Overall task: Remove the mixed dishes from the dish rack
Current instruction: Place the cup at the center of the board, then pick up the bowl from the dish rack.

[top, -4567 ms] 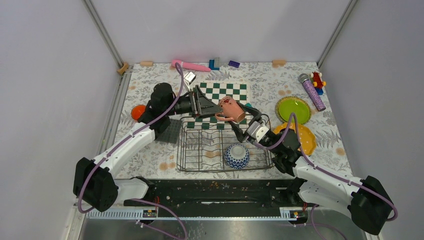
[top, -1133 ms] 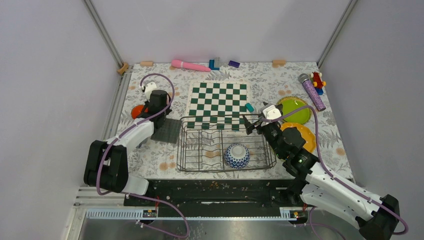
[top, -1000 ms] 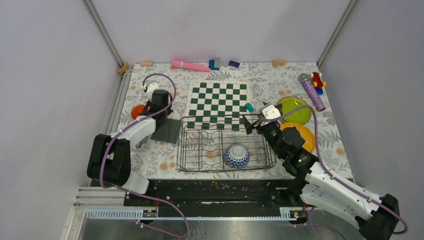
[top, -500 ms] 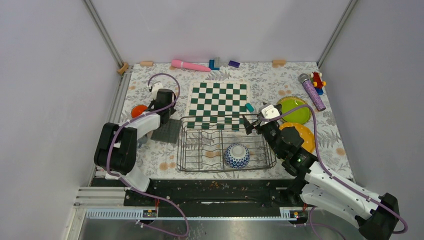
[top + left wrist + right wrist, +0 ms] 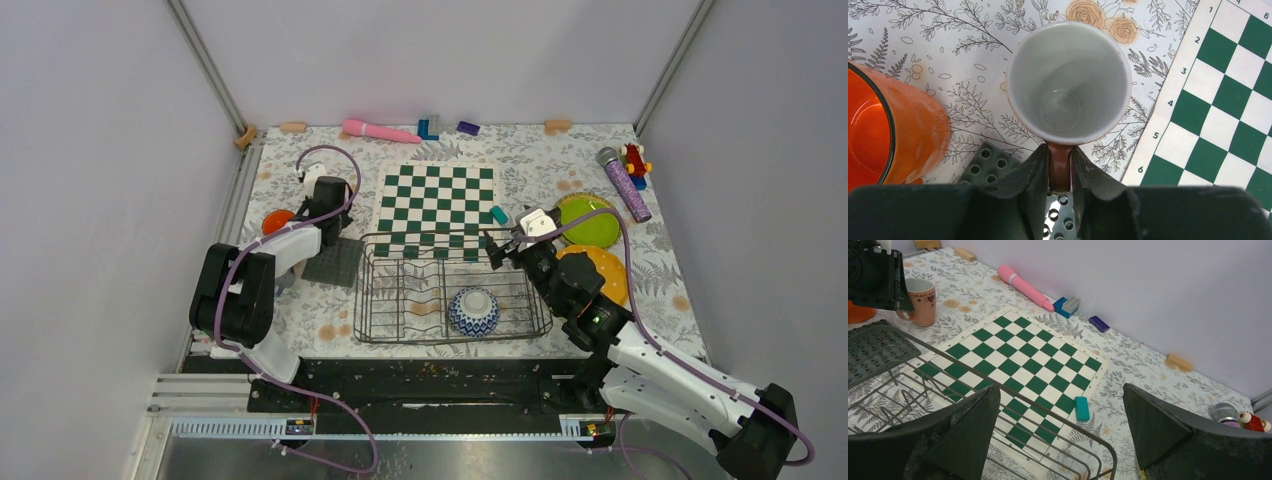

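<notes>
Floral counter point(image 5: 300, 312): left tool point(image 5: 1059, 151), arm stretched far-left, pinches upright pink mug point(image 5: 1068, 82) by its handle; right tool point(image 5: 1060, 389) gapes empty over far rim of dish rack point(image 5: 410, 295).

A dark wire dish rack point(image 5: 400, 300) with upright tines sits on the floral desk point(image 5: 300, 312), its far edge overlapping the chessboard point(image 5: 437, 200). It holds 1 dish: a blue-and-white patterned bowl point(image 5: 473, 310), upside down at its near right. Right of the rack, 2 round plates lie flat: lime green point(image 5: 592, 220), and nearer, yellow-orange point(image 5: 608, 278). Left of the board a pink mug point(image 5: 1069, 82) stands upright, white inside, its handle pinched by the left hand point(image 5: 1059, 170); an orange cup point(image 5: 878, 135) sits just beside it.
</notes>
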